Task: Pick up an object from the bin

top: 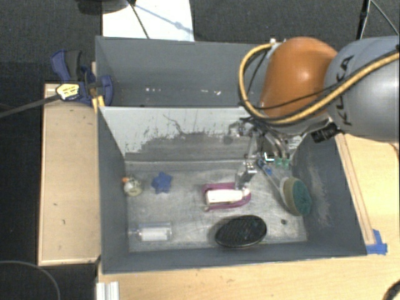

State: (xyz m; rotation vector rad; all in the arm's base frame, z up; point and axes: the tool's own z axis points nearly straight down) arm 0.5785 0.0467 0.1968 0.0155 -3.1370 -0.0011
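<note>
My gripper [245, 175] hangs under the orange cover in the right half of the bin, its one visible fingertip just above the right end of a purple and white flat object [226, 197] on the floor. A black oval brush-like object [240, 231] lies just in front of that. To the right, a round green and tan scrubber with a handle [295, 194] leans near the bin's right wall. Nothing shows between the fingers.
A small blue star-shaped piece [162, 182] and a small round pale object [132, 185] lie at the left of the bin. A clear little bottle [153, 233] rests near the front left corner. The arm enters from the right.
</note>
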